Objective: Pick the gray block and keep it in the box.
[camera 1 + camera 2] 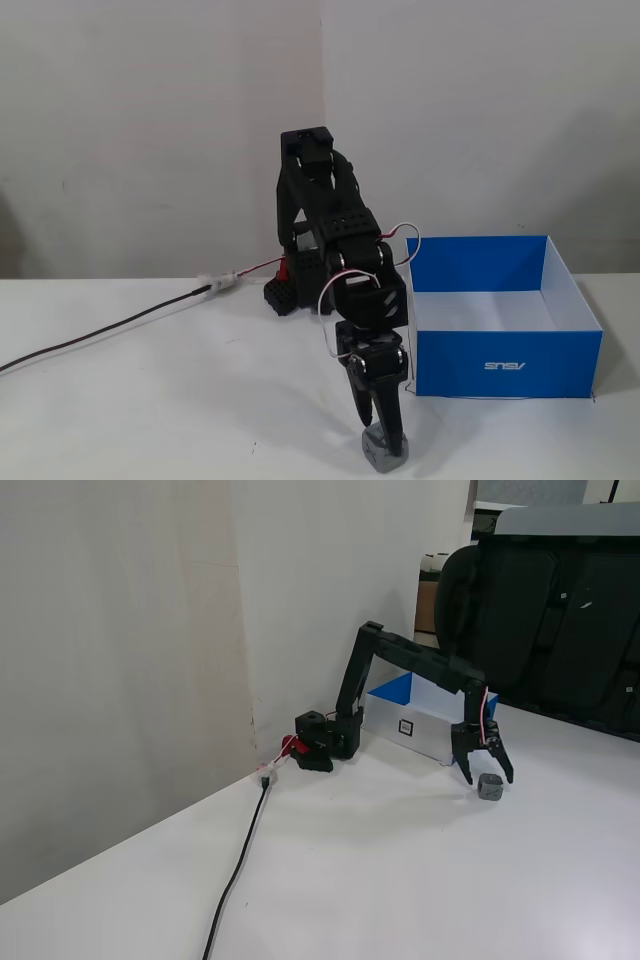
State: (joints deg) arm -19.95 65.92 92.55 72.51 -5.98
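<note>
The gray block is a small cube on the white table near the front edge; it also shows in the other fixed view. My gripper points down over it with its jaws spread, one finger on each side of the block, tips just above the table. In a fixed view the gap between the fingers is plain and the block sits at the tips. The blue box with white inside stands open and empty to the right of the gripper, and in a fixed view behind the arm.
The arm's base stands by the wall, with a black cable running left across the table. A dark office chair stands beyond the table's far edge.
</note>
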